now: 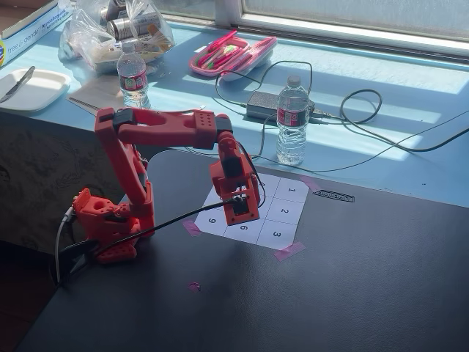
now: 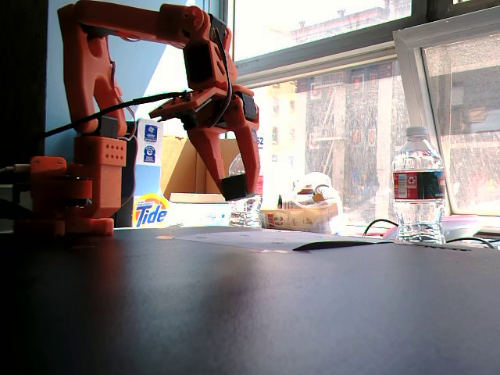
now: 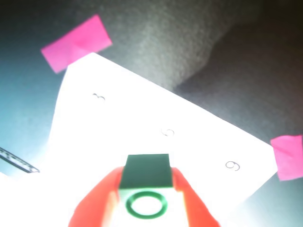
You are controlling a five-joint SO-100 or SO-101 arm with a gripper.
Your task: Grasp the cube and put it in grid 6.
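My red gripper (image 3: 146, 182) is shut on the cube (image 3: 146, 171), a dark block with a green ring on its near face, and holds it between the two red fingers (image 3: 94, 208). In a fixed view the cube (image 2: 236, 186) hangs in the fingertips above the paper, clear of the table. The white numbered grid sheet (image 1: 282, 213) lies on the black table; in the wrist view the cube sits just in front of the cell marked 6 (image 3: 167, 133), with 3 (image 3: 98, 98) to the left and 9 (image 3: 232, 165) to the right. In a fixed view the gripper (image 1: 242, 207) covers the sheet's middle.
Pink tape (image 3: 75, 42) holds the sheet's corners. Two water bottles (image 1: 292, 121) (image 1: 133, 75), a power adapter with cables (image 1: 264, 105), a pink case (image 1: 231, 55) and bags stand on the blue ledge behind. The arm base (image 1: 110, 220) is left of the sheet.
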